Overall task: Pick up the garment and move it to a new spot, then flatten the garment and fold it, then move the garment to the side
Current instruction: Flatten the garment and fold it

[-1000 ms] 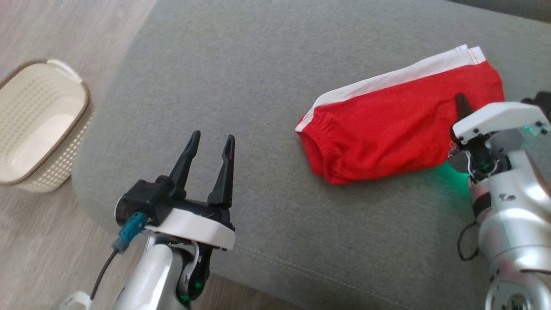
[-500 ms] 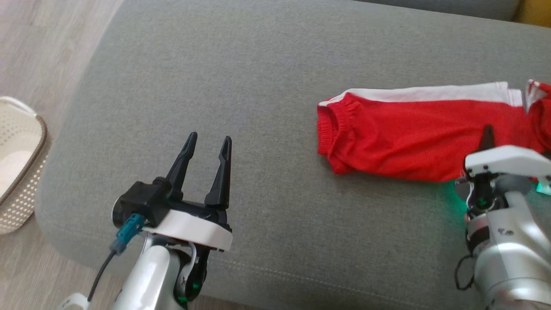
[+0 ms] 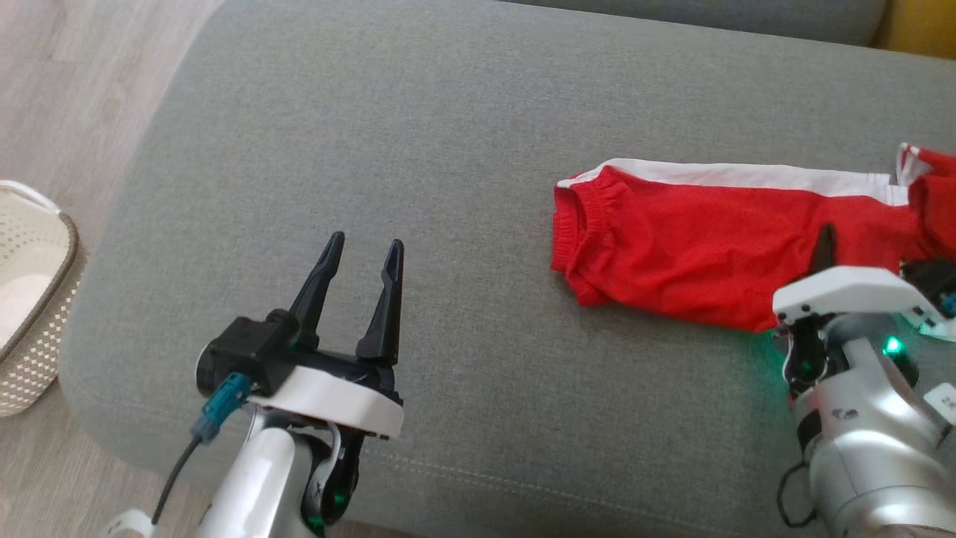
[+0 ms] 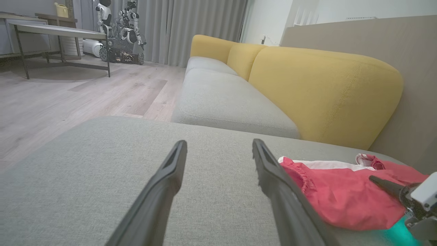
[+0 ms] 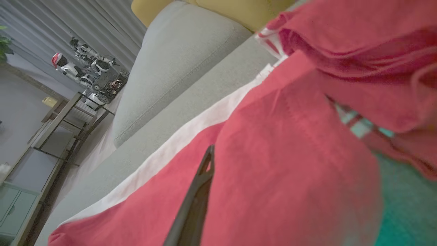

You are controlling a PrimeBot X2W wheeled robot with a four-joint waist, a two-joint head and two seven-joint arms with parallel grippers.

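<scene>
On nubbly grey cushion (image 3: 448,149), soft red garment (image 3: 672,254) lies oblong, white-edged.

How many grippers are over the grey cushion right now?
2. The left gripper hovers open over the grey cushion at its lower left, touching nothing. The right gripper is at the right, shut on the red garment.

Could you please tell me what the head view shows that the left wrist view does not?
The head view adds the white basket. The left wrist view adds a table and parked robots. Both share the red garment, the grey cushion, the open left gripper and the right gripper.
</scene>
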